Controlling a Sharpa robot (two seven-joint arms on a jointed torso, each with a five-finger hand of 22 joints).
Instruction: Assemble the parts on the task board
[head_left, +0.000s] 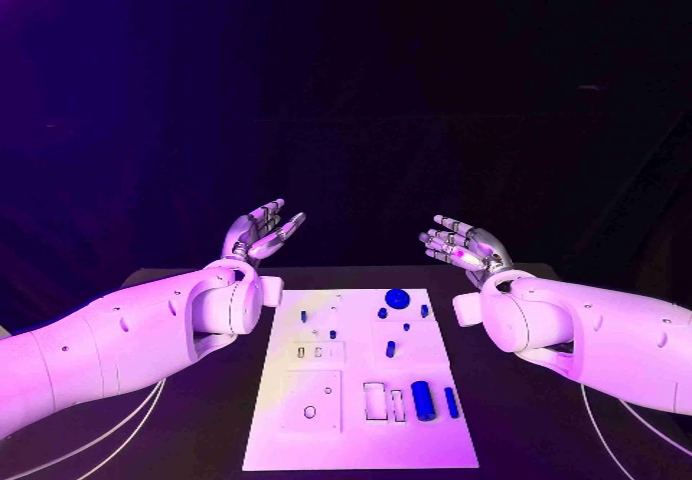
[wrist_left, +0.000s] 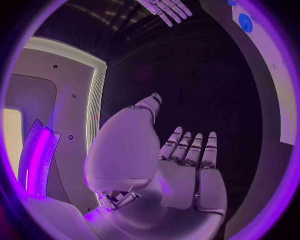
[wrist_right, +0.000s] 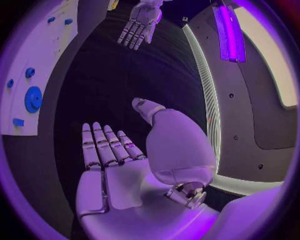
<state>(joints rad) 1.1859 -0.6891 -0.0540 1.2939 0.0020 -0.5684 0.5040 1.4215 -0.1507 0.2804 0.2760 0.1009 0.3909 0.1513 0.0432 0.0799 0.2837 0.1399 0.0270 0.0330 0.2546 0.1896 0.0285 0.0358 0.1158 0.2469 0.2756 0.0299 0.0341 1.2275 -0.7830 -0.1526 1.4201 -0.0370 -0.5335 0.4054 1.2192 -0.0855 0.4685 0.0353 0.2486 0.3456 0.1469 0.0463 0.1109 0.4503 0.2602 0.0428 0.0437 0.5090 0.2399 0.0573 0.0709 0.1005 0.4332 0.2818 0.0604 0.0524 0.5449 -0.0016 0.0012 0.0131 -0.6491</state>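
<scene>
The white task board (head_left: 281, 430) lies in the middle of the black table. Small blue parts sit on it: a round disc (head_left: 397, 297) at its far end, a small peg (head_left: 389, 348) in the middle, and a thick cylinder (head_left: 421, 399) beside a thin bar (head_left: 451, 402) near its front. My left hand (head_left: 261, 231) is raised above the table's far left, palm facing inward, fingers spread, holding nothing. My right hand (head_left: 462, 244) hovers at the far right, also spread and holding nothing. The left wrist view shows the flat left palm (wrist_left: 187, 165); the right wrist view shows the right palm (wrist_right: 112, 165) and the board's disc (wrist_right: 32, 99).
The board (head_left: 310, 355) carries several cut-out slots, a small plate with two holes (head_left: 310, 351) and a ring hole (head_left: 310, 411). My two white forearms (head_left: 130, 335) (head_left: 591, 330) flank the board. Bare black table (head_left: 519, 420) lies on both sides.
</scene>
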